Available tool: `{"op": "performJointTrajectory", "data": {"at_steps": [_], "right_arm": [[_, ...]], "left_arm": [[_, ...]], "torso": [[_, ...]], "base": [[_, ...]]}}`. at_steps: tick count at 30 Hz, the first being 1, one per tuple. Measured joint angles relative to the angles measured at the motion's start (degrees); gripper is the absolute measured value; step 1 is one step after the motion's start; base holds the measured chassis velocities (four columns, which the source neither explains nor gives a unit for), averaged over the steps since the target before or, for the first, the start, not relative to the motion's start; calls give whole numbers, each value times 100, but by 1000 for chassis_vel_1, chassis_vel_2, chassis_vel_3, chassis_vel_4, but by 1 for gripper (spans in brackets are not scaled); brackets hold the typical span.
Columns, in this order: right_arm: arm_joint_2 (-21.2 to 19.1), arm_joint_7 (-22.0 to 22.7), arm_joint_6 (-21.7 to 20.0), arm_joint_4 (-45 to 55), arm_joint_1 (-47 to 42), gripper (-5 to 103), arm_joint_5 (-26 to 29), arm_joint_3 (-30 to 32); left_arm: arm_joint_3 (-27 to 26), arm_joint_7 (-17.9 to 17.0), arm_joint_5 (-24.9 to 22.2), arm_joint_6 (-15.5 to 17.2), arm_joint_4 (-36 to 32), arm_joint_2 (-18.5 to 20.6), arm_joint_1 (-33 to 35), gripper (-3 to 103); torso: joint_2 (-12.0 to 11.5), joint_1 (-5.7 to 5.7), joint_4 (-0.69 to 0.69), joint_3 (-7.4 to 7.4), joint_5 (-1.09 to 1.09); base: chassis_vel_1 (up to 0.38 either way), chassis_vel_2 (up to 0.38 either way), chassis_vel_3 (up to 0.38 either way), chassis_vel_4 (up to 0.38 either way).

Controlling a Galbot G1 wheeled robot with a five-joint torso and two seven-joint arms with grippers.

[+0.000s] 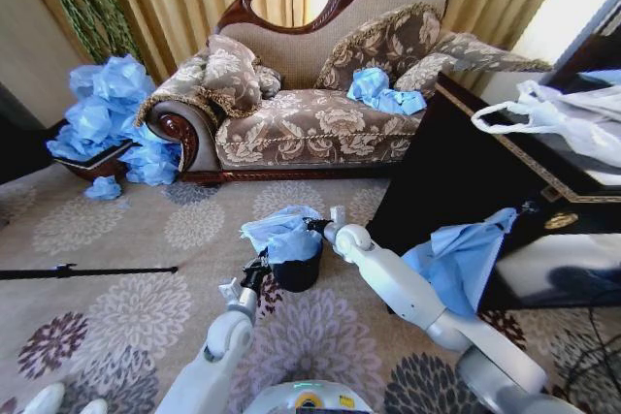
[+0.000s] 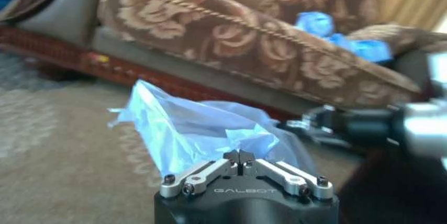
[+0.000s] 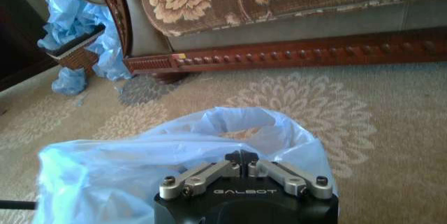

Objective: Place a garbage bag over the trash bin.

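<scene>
**Two grippers stretched a blue bag over a black bin on the living-room carpet**

Both arms of the Galbot wheeled robot met at the trash bin (image 1: pixel 297 270), which stood on the floral carpet (image 1: pixel 116 307) in front of an ornate sofa (image 1: pixel 320 123). The garbage bag (image 1: pixel 283 233), thin, crinkled and light blue, sat bunched across the bin's top, with the black side showing below it. The left gripper (image 2: pixel 239 157) had its fingers pinched together on a fold of the plastic at the bin's left side; the right gripper (image 3: pixel 241 157) was likewise closed on the film at the opposite edge, so the bag hung between the two.

By the look of it, the job was in its fitting step: the bag was over the mouth but appeared gathered rather than seated, and whether its hem had passed the rim could not be made out. The next move would seem to call for spreading the opening wider than the rim and drawing it down evenly on both sides, gently, since film this thin could tear or slip from a pinch.

Only one word could be read: "GALBOT", printed in pale capitals on the black body of each gripper, seen in both wrist views. No label was legible on bag or bin.
</scene>
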Motion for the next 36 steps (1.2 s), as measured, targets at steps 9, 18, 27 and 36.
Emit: {"op": "performJointTrajectory", "data": {"at_steps": [9,18,27,36], "right_arm": [[-87,58,-25,143,-40,0,31,2],[-130,112,-52,330,-59,0,61,-29],[-110,133,-77,413,-45,0,92,-77],[-136,139,-88,604,-117,0,82,-83]], "left_arm": [[-4,600,665,-153,217,-91,694,0],[155,870,1007,-423,1756,-279,-44,0],[378,874,1194,-567,2434,-512,-364,0],[483,711,1296,-546,2043,-501,-223,0]], "torso": [[0,-1,1,0,0],[0,0,0,0,0],[0,1,0,1,0],[0,0,0,0,0]], "base": [[0,0,0,0],[0,0,0,0],[0,0,0,0],[0,0,0,0]]}}
